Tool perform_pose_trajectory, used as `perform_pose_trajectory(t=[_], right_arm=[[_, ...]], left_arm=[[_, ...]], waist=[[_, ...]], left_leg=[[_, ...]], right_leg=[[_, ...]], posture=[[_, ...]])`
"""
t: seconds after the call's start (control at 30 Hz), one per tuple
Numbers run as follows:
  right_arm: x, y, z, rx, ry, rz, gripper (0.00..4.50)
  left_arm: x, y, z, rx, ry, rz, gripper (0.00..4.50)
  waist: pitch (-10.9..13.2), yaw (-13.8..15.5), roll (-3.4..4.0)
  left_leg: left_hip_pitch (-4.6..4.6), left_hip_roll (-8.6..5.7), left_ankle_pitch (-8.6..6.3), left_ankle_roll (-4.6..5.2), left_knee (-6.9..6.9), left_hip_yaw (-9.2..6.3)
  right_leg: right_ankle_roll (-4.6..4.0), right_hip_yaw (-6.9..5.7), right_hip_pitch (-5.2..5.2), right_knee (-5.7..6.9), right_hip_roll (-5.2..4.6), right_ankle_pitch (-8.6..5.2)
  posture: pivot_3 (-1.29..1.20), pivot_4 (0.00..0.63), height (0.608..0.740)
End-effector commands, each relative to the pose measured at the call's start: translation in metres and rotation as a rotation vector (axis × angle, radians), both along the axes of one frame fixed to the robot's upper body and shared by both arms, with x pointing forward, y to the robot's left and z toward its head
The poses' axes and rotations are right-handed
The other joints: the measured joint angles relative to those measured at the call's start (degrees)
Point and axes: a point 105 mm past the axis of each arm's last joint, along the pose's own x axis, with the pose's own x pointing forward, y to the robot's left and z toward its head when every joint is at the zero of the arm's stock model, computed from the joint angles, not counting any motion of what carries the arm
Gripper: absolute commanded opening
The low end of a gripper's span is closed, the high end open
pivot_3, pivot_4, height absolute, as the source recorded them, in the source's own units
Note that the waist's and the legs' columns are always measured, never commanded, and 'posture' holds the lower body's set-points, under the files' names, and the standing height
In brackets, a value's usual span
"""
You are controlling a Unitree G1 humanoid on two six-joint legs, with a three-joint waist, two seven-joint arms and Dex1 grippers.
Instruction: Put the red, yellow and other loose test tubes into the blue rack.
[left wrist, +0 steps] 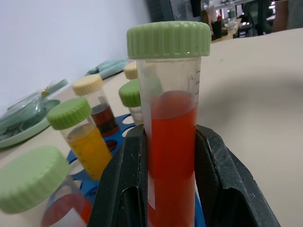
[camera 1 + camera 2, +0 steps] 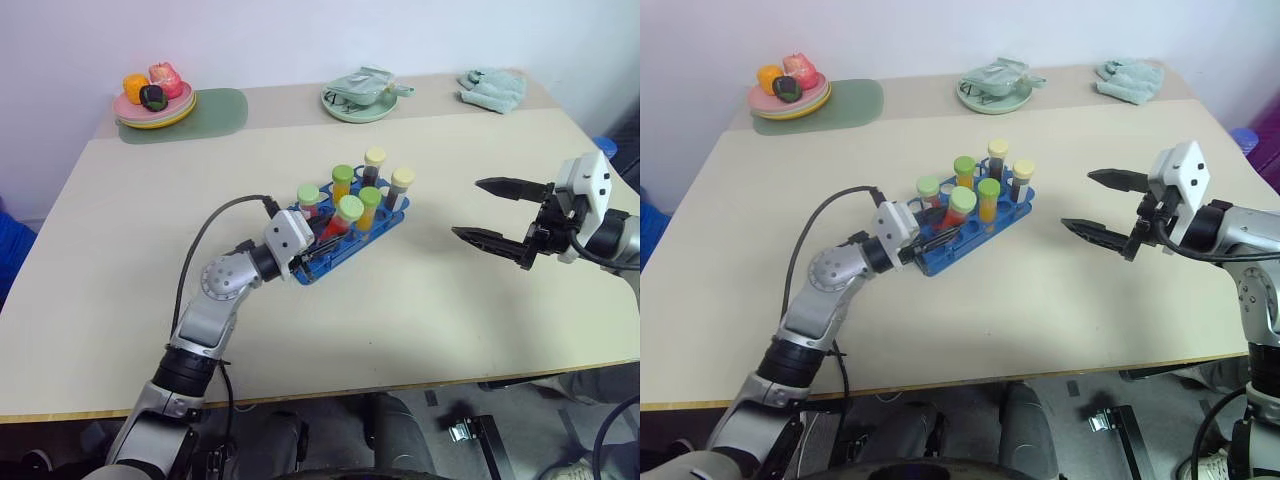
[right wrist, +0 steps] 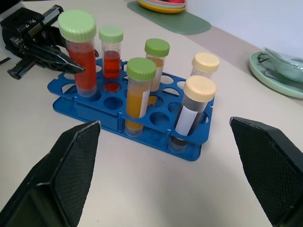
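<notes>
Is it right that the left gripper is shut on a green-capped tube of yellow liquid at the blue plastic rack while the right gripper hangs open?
Not quite: the liquid in the held green-capped tube is red, not yellow, as the left wrist view shows. The rest stands: the left gripper is shut on it at the blue plastic rack, and the right gripper hangs open.

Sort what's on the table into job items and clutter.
Job: blue rack with its capped tubes; red tube clamped in the left gripper; right gripper, fingers open.

Clutter: plate of fruit on a green mat, green plate, teal cloth.
</notes>
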Motion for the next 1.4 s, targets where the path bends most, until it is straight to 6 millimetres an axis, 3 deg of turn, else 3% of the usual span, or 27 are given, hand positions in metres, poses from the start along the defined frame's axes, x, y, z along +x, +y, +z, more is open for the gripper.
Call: perform_pose_trajectory(t=[0.03, 0.43, 0.73, 1.13, 1.37, 1.4], right_arm=[[-0.005, -0.001, 0.015, -0.011, -0.052, 0.002, 4.50], [-0.007, -0.003, 0.016, -0.020, -0.052, -0.011, 4.50], [-0.005, -0.002, 0.017, -0.021, -0.059, -0.011, 4.50], [-0.003, -0.002, 0.017, -0.027, -0.065, -0.007, 4.50], [-0.001, -0.002, 0.016, -0.023, -0.070, -0.006, 4.50], [-0.001, -0.002, 0.016, -0.021, -0.070, -0.006, 4.50]], left_arm=[[0.002, -0.006, 0.006, 0.010, -0.047, -0.019, 0.75], [0.000, -0.012, -0.002, -0.005, -0.010, -0.036, 0.75], [0.005, -0.006, -0.004, -0.154, 0.141, 0.040, 0.75], [-0.001, -0.009, -0.012, -0.134, 0.154, 0.023, 0.75], [0.000, -0.002, 0.000, -0.160, 0.132, 0.009, 4.27], [-0.001, 0.000, 0.001, -0.159, 0.128, 0.008, 4.45]], waist=[[0.0, 0.0, 0.00], [0.0, 0.0, 0.00], [0.0, 0.2, 0.01], [0.0, 0.0, 0.01], [0.0, 0.0, 0.01], [0.0, 0.0, 0.01]], left_leg=[[0.01, 0.00, 0.00, 0.00, 0.00, 0.00], [0.01, 0.00, -0.01, 0.02, 0.00, 0.00], [0.04, 0.00, -0.02, 0.03, 0.00, -0.03], [0.04, 0.00, -0.02, 0.04, -0.02, -0.02], [0.04, 0.01, -0.02, 0.04, -0.02, -0.02], [0.04, 0.01, -0.02, 0.04, -0.02, -0.02]], right_leg=[[0.00, 0.00, 0.01, -0.01, 0.00, 0.00], [-0.01, 0.00, 0.05, -0.10, 0.00, 0.03], [0.02, -0.01, 0.10, -0.16, 0.01, 0.05], [0.02, -0.01, 0.10, -0.20, 0.02, 0.05], [0.02, -0.01, 0.10, -0.20, 0.02, 0.05], [0.02, -0.01, 0.10, -0.20, 0.03, 0.05]], posture=[[0.00, 0.150, 0.740], [0.00, 0.150, 0.740], [0.00, 0.150, 0.740], [0.00, 0.150, 0.740], [0.00, 0.150, 0.740], [0.00, 0.150, 0.740]])
